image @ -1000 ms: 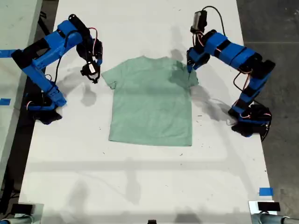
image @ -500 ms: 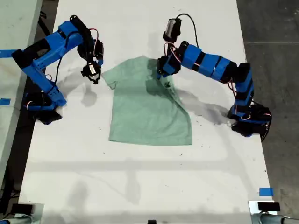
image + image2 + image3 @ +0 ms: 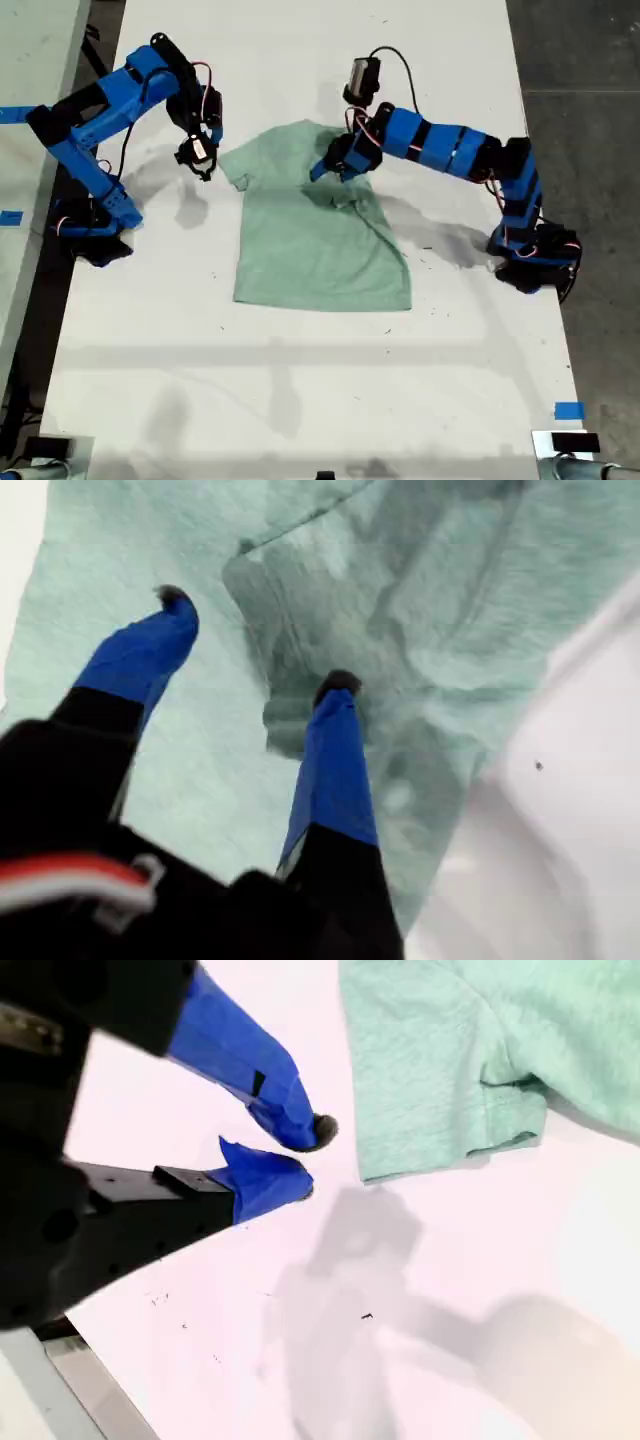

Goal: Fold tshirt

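so the tshirt (image 3: 320,235) lies flat on the white tabletop (image 3: 300,400), roughly midway between the two arms, with its neck toward the far end in the exterior view. my first tool (image 3: 255,685) is over the shirt's upper middle, reaching in from the arm based at the exterior view's right, and the sleeve and shoulder on that side are folded over onto the body, leaving a slanted edge running down toward the hem. in the first wrist view the fingers (image 3: 335,740) stand spread apart over a doubled flap of mint cloth; one tip seems to rest on the folded layer, but nothing is pinched between them, so i read this tool as open and letting the flap lie where it has been laid. that placement makes sense: the side fold wants to land near the shirt's centre line. my second tool (image 3: 300,1160) hangs just beside the opposite sleeve (image 3: 440,1110), above bare tabletop and not touching the cloth; its tips are close together with only a narrow gap and hold nothing, so i judge it nearly closed and empty. it looks parked there to be ready for the mirror fold of that sleeve. by my judgement the first side fold is about laid, and the other side and the lengthwise fold are not yet done. the loose flap could slip back if it gets dragged.
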